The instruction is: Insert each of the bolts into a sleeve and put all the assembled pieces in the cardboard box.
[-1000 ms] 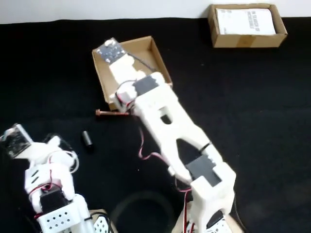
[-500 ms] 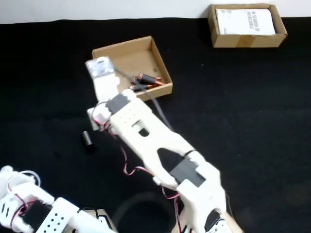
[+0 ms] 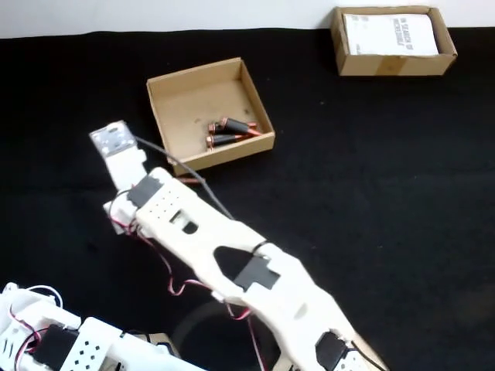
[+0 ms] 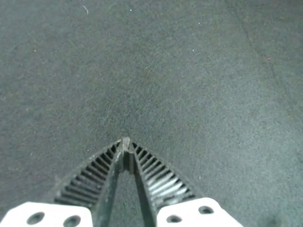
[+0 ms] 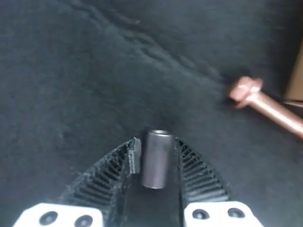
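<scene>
Right gripper point(image 5: 156, 142) is down on the black mat point(image 3: 371, 193), jaws parted and straddling the sleeve point(image 5: 157, 161). The dark sleeve lies between the two ribbed fingers, its long axis running in line with them and its open bore facing away from the wrist. A sliver of dark shows between it and one finger, so that's a straddle, not a clamp!

Just off to the side lies the copper bolt point(image 5: 265, 106), apart from the sleeve. Its flanged head is on the sleeve's side and its shank points away toward the corner of the box point(image 3: 232, 151). Its long axis sits at a slant to the sleeve's.

From above, the right arm point(image 3: 232, 247) stretches diagonally across the table, its wrist just beside the box's near left corner. Inside the box, three assembled pieces point(image 3: 228, 130) lie by the near right corner, lengthwise roughly along the front wall.

Left gripper point(image 4: 125, 143) is closed tip to tip, holding nothing, over bare mat. The left arm point(image 3: 54, 348) sits at the near left edge, well apart from the sleeve and bolt.
</scene>
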{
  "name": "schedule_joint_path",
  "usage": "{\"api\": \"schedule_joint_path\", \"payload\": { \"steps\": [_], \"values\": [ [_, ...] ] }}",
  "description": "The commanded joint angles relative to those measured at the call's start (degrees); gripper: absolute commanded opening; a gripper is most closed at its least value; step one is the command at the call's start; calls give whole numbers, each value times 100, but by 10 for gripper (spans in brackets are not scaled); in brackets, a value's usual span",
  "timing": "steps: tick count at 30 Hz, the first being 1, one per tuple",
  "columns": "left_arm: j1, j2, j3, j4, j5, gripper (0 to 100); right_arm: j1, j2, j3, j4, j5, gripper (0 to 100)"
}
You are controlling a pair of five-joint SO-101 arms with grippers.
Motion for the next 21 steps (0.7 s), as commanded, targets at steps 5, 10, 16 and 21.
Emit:
{"api": "schedule_joint_path", "payload": {
  "steps": [5, 10, 16, 21],
  "values": [
    [-136, -31, 92, 9, -53, 10, -207, 479, -699, 40, -35, 101],
    [-154, -31, 92, 9, -53, 10, -171, 549, -716, 444, 0, 101],
    [-136, -31, 92, 9, -53, 10, -119, 593, -673, 1033, 0, 98],
    [-119, -31, 92, 9, -53, 10, -110, 593, -681, 1130, 0, 13]
  ]
}}
